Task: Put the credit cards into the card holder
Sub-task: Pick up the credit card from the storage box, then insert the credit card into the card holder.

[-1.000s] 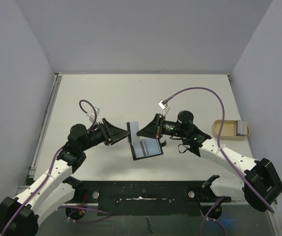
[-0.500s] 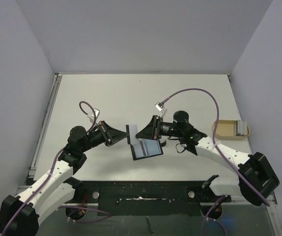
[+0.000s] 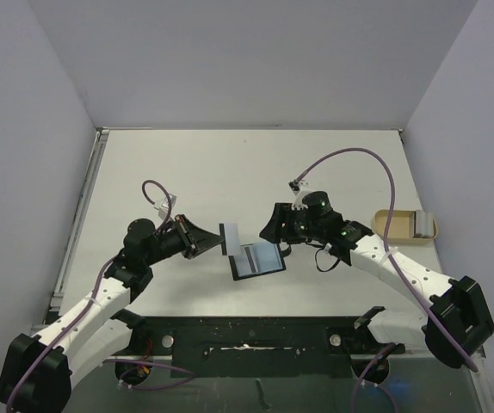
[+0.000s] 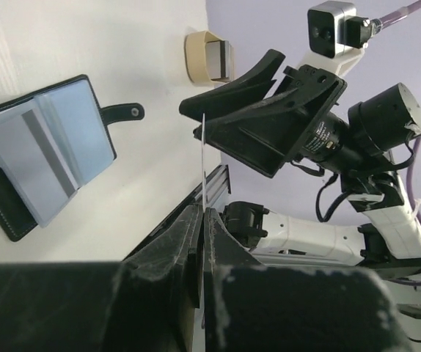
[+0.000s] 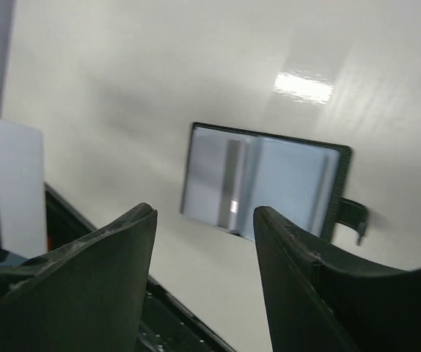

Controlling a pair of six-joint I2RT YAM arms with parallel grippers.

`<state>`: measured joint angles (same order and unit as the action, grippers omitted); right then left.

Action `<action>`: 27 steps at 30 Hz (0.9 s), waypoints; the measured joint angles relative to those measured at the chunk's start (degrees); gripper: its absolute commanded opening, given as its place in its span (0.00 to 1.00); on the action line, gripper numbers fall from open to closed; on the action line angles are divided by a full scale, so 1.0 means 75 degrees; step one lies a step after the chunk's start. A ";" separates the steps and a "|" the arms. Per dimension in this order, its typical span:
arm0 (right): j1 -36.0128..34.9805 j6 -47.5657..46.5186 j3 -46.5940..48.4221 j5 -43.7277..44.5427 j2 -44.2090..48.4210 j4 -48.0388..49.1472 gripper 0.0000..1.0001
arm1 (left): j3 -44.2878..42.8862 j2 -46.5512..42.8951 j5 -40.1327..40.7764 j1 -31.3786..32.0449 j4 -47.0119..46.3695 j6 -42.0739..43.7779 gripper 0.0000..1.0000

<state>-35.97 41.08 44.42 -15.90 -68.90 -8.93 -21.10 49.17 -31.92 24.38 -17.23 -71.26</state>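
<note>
Best to keep the credit card (image 4: 204, 158), pinched level in the left gripper (image 4: 202, 214), flat, then slide it into the card holder (image 3: 260, 261) lying open just beside, maybe pinning its flap with the empty, wide-open right gripper (image 5: 203, 212).

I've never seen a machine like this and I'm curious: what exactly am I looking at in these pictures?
These are two robot arms bolted at the near edge of a table. One picture looks down from above. The other two come from a camera on each wrist. On the table lie an open black wallet and, far right, a tan tray holding something grey. The left tool pinches a thin pale card, which looks edge-on in its own camera. The right tool is open and empty, pointing towards the wallet.
</note>
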 measured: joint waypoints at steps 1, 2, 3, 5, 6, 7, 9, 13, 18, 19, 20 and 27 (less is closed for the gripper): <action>0.0026 -0.0189 0.0032 0.0289 -0.0009 -0.0300 0.57 | 0.0029 0.0082 -0.0003 0.0000 -0.0009 0.0026 0.00; 0.0067 -0.0379 0.0064 0.0560 -0.0044 -0.0577 0.57 | 0.0070 0.0157 -0.0006 0.0000 -0.0012 0.0050 0.00; 0.0102 -0.0519 0.0090 0.0746 -0.0099 -0.0758 0.57 | 0.0108 0.0219 -0.0009 0.0000 -0.0009 0.0055 0.00; 0.0154 -0.0825 0.0154 0.1087 -0.0300 -0.1070 0.57 | 0.0195 0.0405 -0.0006 0.0000 -0.0006 0.0090 0.00; 0.0187 -0.0944 0.0166 0.1218 -0.0425 -0.1142 0.57 | 0.0213 0.0493 -0.0003 0.0003 0.0000 0.0111 0.00; 0.0239 -0.1064 0.0178 0.1309 -0.0568 -0.1204 0.56 | 0.0227 0.0612 0.0000 0.0009 -0.0012 0.0134 0.00; 0.0326 -0.1274 0.0187 0.1411 -0.0892 -0.1268 0.54 | 0.0291 0.0880 0.0009 0.0047 -0.0105 0.0146 0.00; 0.0449 -0.1582 0.0192 0.1466 -0.1463 -0.1349 0.52 | 0.0530 0.1524 0.0012 0.0192 -0.0507 0.0125 0.00; 0.0490 -0.1760 0.0192 0.1422 -0.1676 -0.1393 0.49 | 0.0580 0.2317 0.0009 0.0356 -0.0901 0.0125 0.00; 0.0490 -0.1775 0.0192 0.1405 -0.1684 -0.1381 0.47 | 0.0577 0.2454 0.0015 0.0411 -0.0947 0.0128 0.00; 0.0490 -0.1786 0.0192 0.1381 -0.1696 -0.1367 0.45 | 0.0577 0.2570 0.0015 0.0460 -0.0988 0.0131 0.00; 0.0490 -0.1784 -0.0044 0.1279 -0.1955 -0.0994 0.42 | 0.0455 0.3314 0.0017 0.0609 -0.1233 0.0280 0.00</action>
<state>-32.29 27.70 44.10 -6.31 -83.57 -16.38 -17.69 74.02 -31.79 28.95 -26.48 -69.17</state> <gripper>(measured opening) 0.421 0.007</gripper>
